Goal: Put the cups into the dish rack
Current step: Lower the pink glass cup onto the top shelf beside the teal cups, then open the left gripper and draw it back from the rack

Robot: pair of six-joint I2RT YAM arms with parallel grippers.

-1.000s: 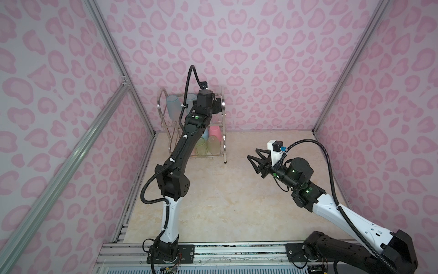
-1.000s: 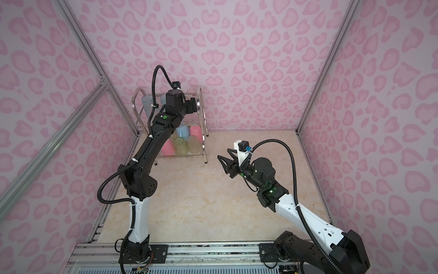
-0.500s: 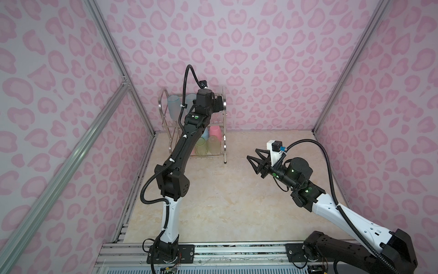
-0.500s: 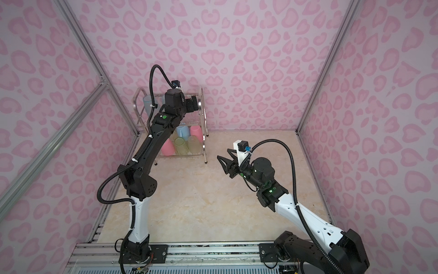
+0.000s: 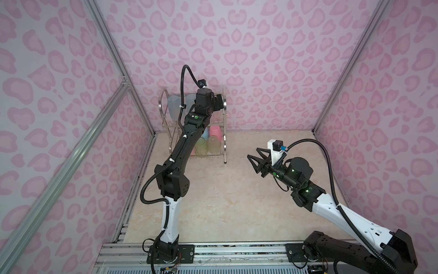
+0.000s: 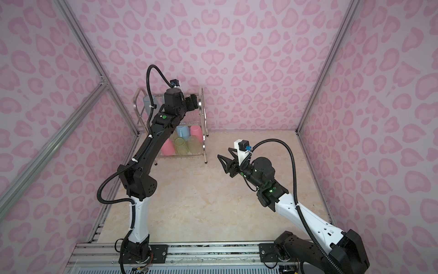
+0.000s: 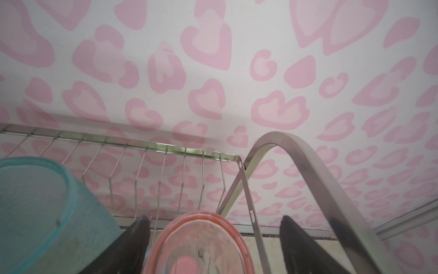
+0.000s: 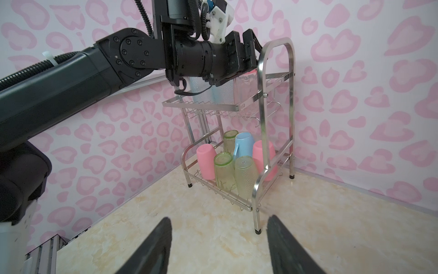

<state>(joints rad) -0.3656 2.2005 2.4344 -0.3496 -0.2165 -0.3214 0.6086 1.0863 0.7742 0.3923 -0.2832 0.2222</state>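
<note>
Left hand [image 7: 215, 218] is at the upper shelf of the dish rack [image 7: 296, 151], jaws spread wide either side of the peach cup [image 7: 201, 239]. One finger [image 7: 298, 237] stands clear of the cup: not held. A teal cup [image 7: 35, 201] stands just beside it on that shelf. The lower shelf holds pink cups [image 8: 205, 161], green cups [image 8: 224, 170] and the blue mug [image 8: 244, 144]. Right hand [image 8: 219, 218] hovers over the table [image 8: 331, 225] in front of the rack, jaws apart, empty.

Top views look down; both wrists face the dish rack [image 8: 260, 78].
</note>
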